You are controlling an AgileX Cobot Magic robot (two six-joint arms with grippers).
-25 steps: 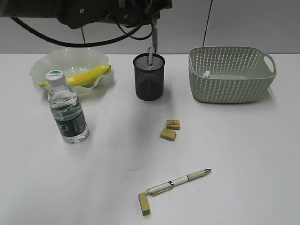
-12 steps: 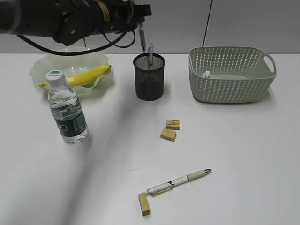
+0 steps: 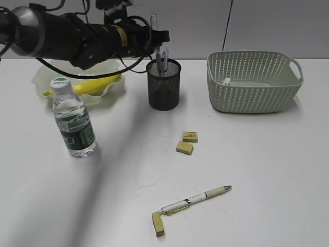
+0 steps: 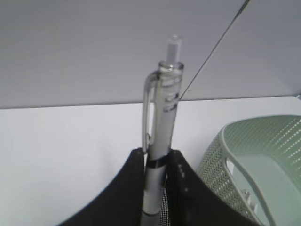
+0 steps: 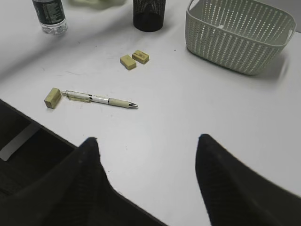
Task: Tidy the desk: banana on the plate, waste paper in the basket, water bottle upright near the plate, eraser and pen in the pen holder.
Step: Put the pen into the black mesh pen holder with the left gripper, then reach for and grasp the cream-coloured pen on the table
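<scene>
- Here, the banana (image 3: pixel 88 86) lies in the plate (image 3: pixel 42 73) at the far left of the table (image 3: pixel 267 170); this item reads as done.
- Water bottle (image 3: pixel 74 123): upright, cap on, just in front of the plate; also judged done.
- Basket (image 3: pixel 252 87): far right. A small white scrap (image 3: pixel 226 81) lies inside, too small to identify as the waste paper. No crumpled wad shows anywhere on the table.
- Pen holder (image 3: pixel 164 87): between plate and basket, with one standing pen (image 3: pixel 165 55) rising above its rim.
- Left claw (image 4: pixel 156 157): directly above the holder, jaws narrow and clamped on the gripped pen (image 4: pixel 162 108), which stands upright. Its lower end is inside the cup. This is the step in hand; release appears to be what is left of it.
- Remaining: the loose pen (image 3: pixel 198 197) near the front edge, the eraser (image 3: pixel 158 224) touching its left end, and the eraser pair (image 3: pixel 186 142) mid-table.
- Right claw (image 5: pixel 146 146): spread wide, empty, hovering over the near table edge, well apart from every object.
</scene>
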